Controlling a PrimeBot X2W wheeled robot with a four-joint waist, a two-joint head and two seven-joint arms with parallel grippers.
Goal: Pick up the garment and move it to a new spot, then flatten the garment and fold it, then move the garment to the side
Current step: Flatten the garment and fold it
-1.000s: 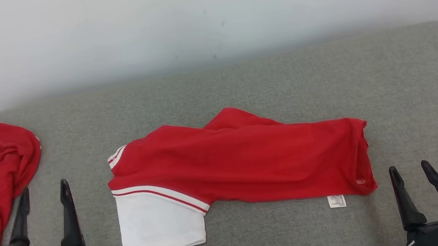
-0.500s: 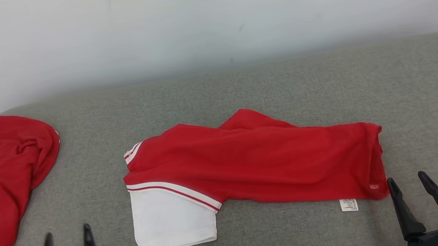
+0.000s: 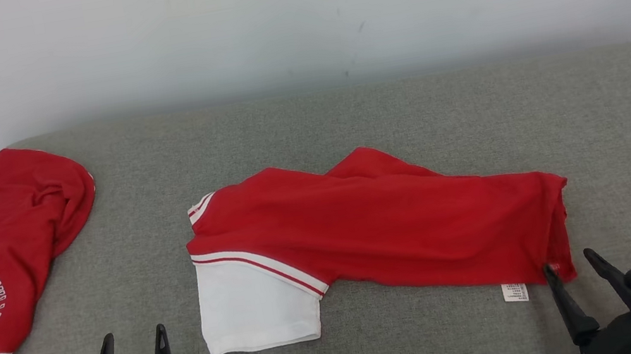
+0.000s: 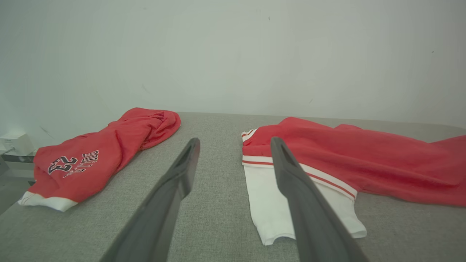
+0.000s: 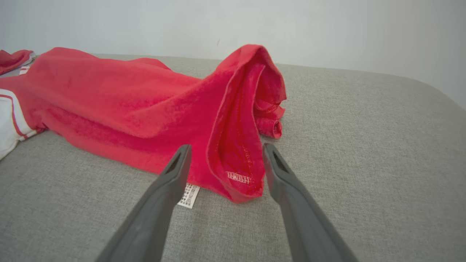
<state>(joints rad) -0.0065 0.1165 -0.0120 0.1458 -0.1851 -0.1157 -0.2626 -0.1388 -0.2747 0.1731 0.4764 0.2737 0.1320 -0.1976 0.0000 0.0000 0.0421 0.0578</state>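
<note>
soft, limp garment (image 3: 375, 225): right gripper (image 3: 567, 260) spread just beside its near-right hem corner (image 5: 240, 182), pinch there; left gripper (image 3: 133, 332) spread too.

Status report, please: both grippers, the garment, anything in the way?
Left gripper open, empty. Right gripper open, straddling near corner of red-and-white fabric garment. Garment lies rumpled on grey cushion. Second red BULLS 23 garment far left, apart.

A red jersey (image 3: 14, 253) lettered BULLS 23, white along its hem, lay crumpled at the left end of the grey fabric-covered surface (image 3: 344, 121), which stood against a plain, faintly scuffed white wall (image 3: 288, 15).
</note>
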